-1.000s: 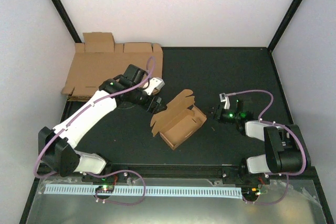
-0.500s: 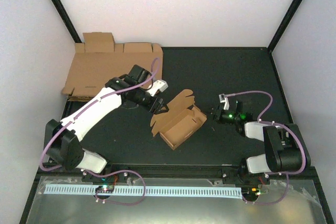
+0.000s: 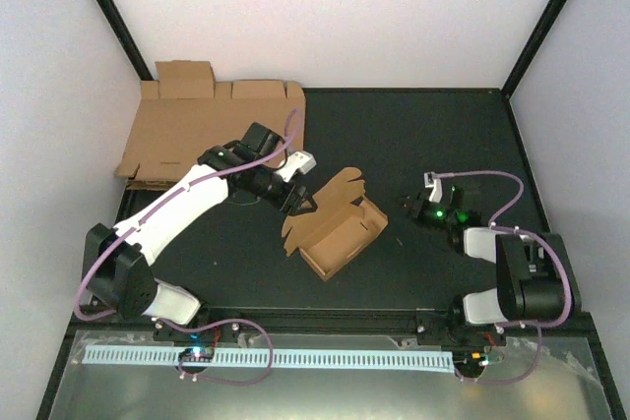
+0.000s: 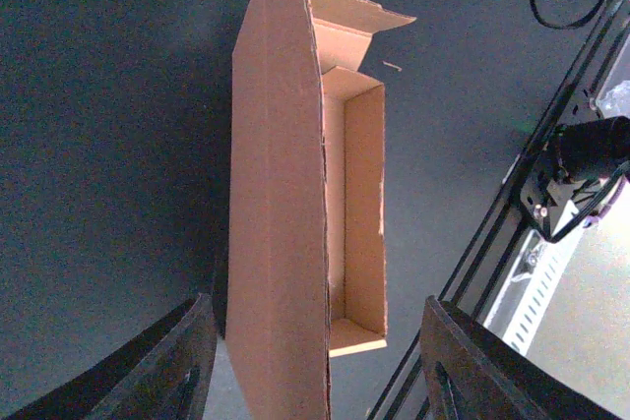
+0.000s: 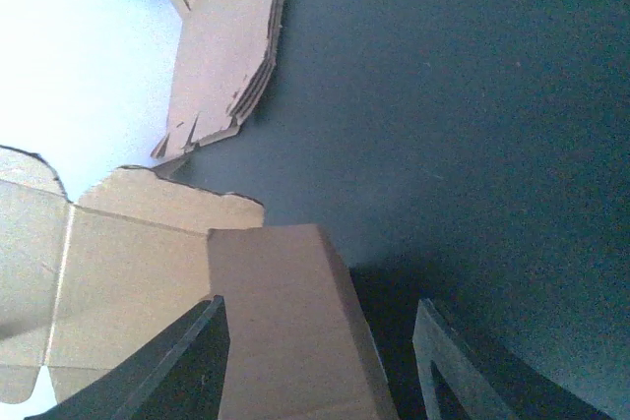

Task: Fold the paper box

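Half-folded plain brown cardboard paper box
My left tool straddles its raised lid, spread and empty, probably to fold it; my right tool waits near the other end, likewise spread.

- My right gripper shows two dark fingers, standing apart at the bottom edge.
- In the gap between them I see the half-folded plain brown cardboard paper box, its flaps spread to the left.
- Farther off, a stack of flat brown cardboard sheets lies on the black table.
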Action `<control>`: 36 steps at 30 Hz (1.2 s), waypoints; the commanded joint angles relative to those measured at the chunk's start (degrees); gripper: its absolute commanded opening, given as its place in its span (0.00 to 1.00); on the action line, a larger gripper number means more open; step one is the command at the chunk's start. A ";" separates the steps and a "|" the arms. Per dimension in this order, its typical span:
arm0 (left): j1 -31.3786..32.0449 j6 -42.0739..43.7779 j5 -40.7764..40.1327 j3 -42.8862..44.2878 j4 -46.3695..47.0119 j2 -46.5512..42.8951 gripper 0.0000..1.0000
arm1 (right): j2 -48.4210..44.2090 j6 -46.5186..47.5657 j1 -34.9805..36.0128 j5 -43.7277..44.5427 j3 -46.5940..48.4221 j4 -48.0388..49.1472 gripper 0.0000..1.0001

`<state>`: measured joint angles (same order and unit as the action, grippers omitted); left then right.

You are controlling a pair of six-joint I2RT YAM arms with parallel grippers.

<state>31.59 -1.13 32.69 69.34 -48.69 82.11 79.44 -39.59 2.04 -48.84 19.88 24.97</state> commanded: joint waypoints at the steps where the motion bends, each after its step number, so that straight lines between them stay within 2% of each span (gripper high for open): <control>1: 0.48 0.77 2.19 -0.28 1.36 -1.24 0.59 | 4.69 -2.04 -0.41 -3.20 -0.77 6.12 0.54; 4: 0.55 0.86 2.50 -0.11 1.21 -0.52 0.53 | 7.89 -3.61 -0.05 -5.15 -2.01 10.50 0.53; 8: 0.69 1.19 3.02 0.34 0.67 0.27 0.38 | 11.74 -4.78 2.31 -7.22 -2.03 13.68 0.52; 15: 0.83 1.04 1.46 1.35 -0.26 -0.05 0.24 | 14.54 -8.89 4.81 -9.84 -2.74 20.34 0.51; 24: 2.45 1.13 -2.30 2.63 -1.52 -0.28 0.20 | 13.20 -9.99 6.65 -11.69 -3.19 20.84 0.51; 30: 3.79 0.97 -4.79 3.06 -1.85 -0.61 0.10 | 11.02 -5.84 6.87 -11.18 -3.17 15.21 0.50; 36: 4.57 0.79 -5.10 3.10 -1.19 -1.74 0.06 | 8.51 1.37 8.44 -9.16 -1.32 4.93 0.48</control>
<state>35.46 -0.58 28.42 70.28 -49.71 82.11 89.91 -44.51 9.21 -59.05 16.99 37.04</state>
